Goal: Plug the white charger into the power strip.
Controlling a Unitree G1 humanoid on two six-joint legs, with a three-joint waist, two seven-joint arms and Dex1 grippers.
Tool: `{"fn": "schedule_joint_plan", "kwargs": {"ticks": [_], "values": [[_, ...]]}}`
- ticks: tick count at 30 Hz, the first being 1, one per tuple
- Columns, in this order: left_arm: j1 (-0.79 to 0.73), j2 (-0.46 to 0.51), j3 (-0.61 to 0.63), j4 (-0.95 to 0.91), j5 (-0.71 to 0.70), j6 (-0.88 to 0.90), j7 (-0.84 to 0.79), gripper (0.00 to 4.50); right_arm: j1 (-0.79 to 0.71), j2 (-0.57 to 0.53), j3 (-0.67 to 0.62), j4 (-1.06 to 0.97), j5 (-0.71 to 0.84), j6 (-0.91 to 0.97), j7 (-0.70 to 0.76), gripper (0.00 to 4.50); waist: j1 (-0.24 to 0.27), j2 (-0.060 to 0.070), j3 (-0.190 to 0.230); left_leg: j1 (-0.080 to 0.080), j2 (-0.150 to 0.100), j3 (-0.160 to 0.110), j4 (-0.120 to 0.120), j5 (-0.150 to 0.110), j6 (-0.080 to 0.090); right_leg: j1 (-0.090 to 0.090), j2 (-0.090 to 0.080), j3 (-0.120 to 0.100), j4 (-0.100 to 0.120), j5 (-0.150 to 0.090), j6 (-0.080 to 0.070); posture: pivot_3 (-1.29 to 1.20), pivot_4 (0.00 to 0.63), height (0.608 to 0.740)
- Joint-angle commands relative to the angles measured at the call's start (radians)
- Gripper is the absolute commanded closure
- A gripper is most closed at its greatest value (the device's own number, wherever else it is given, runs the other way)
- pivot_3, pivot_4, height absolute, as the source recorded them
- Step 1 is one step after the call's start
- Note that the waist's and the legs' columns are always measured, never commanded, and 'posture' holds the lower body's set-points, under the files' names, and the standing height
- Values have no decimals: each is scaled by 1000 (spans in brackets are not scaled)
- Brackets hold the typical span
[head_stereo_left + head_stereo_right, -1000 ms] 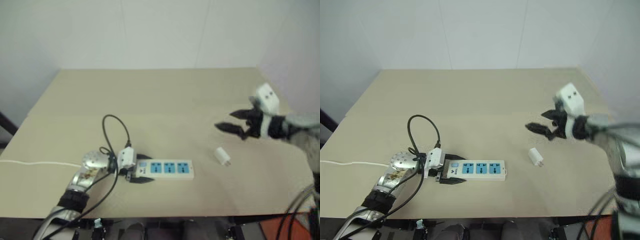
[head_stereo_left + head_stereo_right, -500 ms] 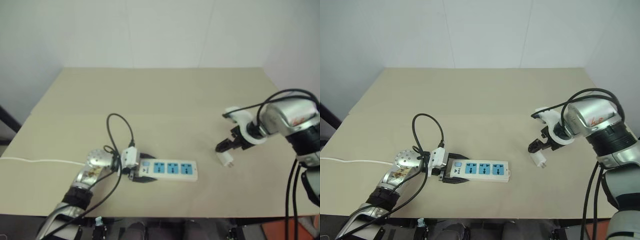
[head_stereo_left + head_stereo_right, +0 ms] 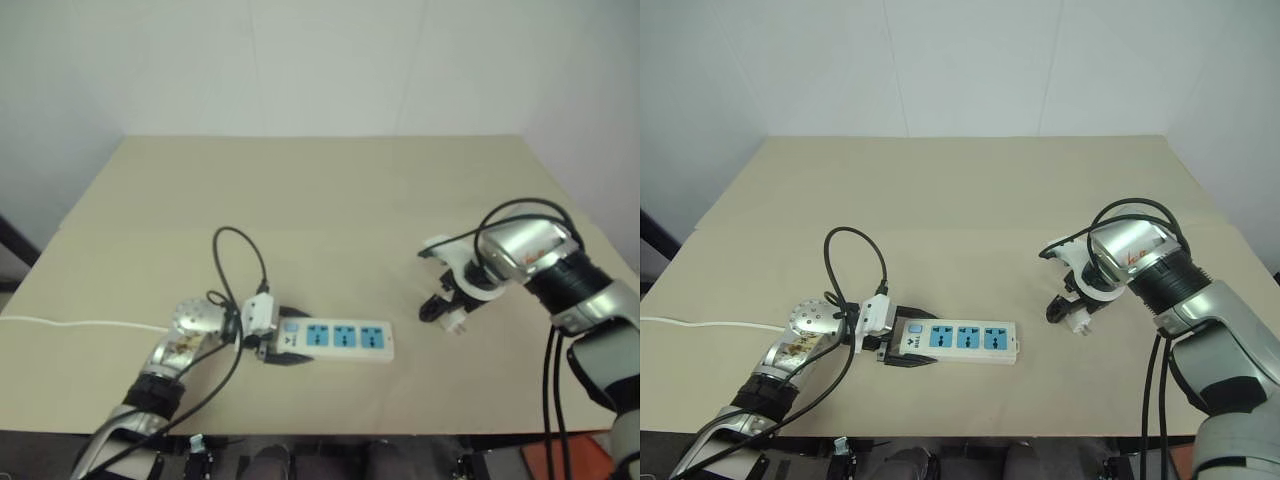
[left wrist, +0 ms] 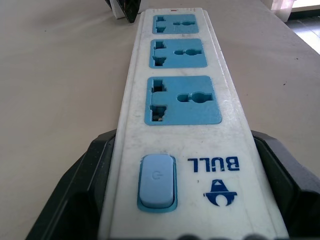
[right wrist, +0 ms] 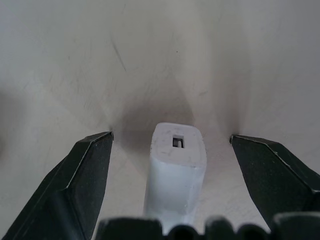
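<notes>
my right fingers point(image 5: 172, 185) are hanging wide apart on either side of the white charger point(image 5: 176, 167), not touching it as it is lying on the counter point(image 3: 970, 200). my left fingers point(image 4: 192, 195) are clamping the switch end of the power strip point(image 3: 958, 340), well apart from the charger.

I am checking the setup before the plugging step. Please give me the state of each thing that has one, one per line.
white charger: lying on the table, unplugged, between the open fingers, not gripped.
power strip: flat on the table, all three sockets empty.
right gripper: open, straddling the charger.
left gripper: fingers on both sides of the strip's switch end.
</notes>
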Motion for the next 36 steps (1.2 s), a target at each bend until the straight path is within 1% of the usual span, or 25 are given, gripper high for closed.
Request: {"fn": "schedule_joint_plan", "kwargs": {"ticks": [1,2,3,7,10,11,13,14,16,18,20,22,25,27,28,30,33,36], "values": [[13,0,-10,-11,15,6,22,1178,-20,26,22,28,-31,-30,33,371,-4,0,0,1,0,0,0,0,0,1,0,0,0,0,0,0,150,740],[13,0,-10,-12,15,8,24,1178,-23,31,33,33,-43,-39,45,556,-6,0,0,2,0,0,0,0,0,2,0,0,0,0,0,0,150,740],[14,0,-10,-13,15,9,26,1178,-25,35,39,34,-50,-43,54,838,-7,0,0,3,0,0,0,0,0,2,0,0,0,0,0,0,150,740],[14,5,-7,-15,17,10,33,1178,-33,40,53,22,-72,-49,84,2231,-9,0,0,4,1,0,0,0,0,2,1,0,1,0,0,0,150,740],[18,14,-6,-18,18,10,33,1178,-39,32,38,-11,-76,-38,95,3217,-10,0,0,3,1,0,0,0,0,2,1,0,1,0,0,0,150,740],[19,16,-6,-18,19,11,34,1178,-40,25,29,-27,-77,-38,97,3380,-10,0,0,3,1,0,0,0,0,1,1,0,1,0,0,0,150,740],[16,17,-8,-15,21,11,35,1178,-44,20,-5,-43,-80,-40,92,3379,-10,0,0,2,1,0,0,0,0,0,1,0,2,0,0,0,150,740],[15,19,-9,-14,23,13,36,1178,-39,21,-50,-58,-83,-58,77,3379,-10,0,0,2,1,0,0,0,0,0,1,0,2,0,0,0,150,740],[13,21,-12,-13,25,16,33,1178,-39,42,-192,-74,-65,-86,53,3379,-9,0,0,1,1,0,0,0,0,-1,1,1,2,0,0,0,150,740],[12,25,-14,-12,27,18,30,1178,25,58,-367,-146,-52,-256,14,3379,-8,0,0,1,0,0,0,0,0,-2,1,1,2,0,0,0,150,740],[10,27,-16,-10,27,18,28,1178,95,70,-495,-200,-23,-397,28,3379,-7,0,0,1,1,0,-1,0,0,-1,1,0,2,0,0,0,150,740],[9,30,-17,-7,26,17,24,1178,160,93,-589,-243,17,-474,57,3379,-7,0,0,1,1,-1,-1,0,0,-1,1,0,1,0,0,0,150,740],[4,33,-18,-3,27,17,21,1178,314,185,-710,-349,46,-659,28,3379,-8,0,-1,1,1,0,-1,0,0,0,2,0,1,0,0,0,150,740],[-1,34,-17,0,27,17,22,1178,398,232,-739,-409,64,-723,36,3379,-10,0,0,2,2,0,-1,0,0,1,2,0,1,0,0,0,150,740],[-2,36,-16,1,27,18,23,1178,437,250,-739,-434,72,-764,62,3379,-10,0,0,3,2,0,-1,0,0,1,2,1,2,0,0,0,150,740],[-4,43,-15,4,26,21,18,1178,491,297,-770,-448,170,-776,156,3379,-12,0,0,3,2,0,-1,0,0,1,2,1,2,0,0,0,150,740],[-1,51,-11,-1,23,28,16,1178,553,366,-732,-485,177,-859,183,3379,-14,0,0,4,2,0,-1,0,0,2,3,1,2,0,0,0,150,740],[-2,59,-10,-3,24,33,14,1178,608,410,-659,-493,116,-1003,237,3379,-14,0,0,5,2,0,-1,0,0,2,3,1,2,0,0,0,150,740]]}}
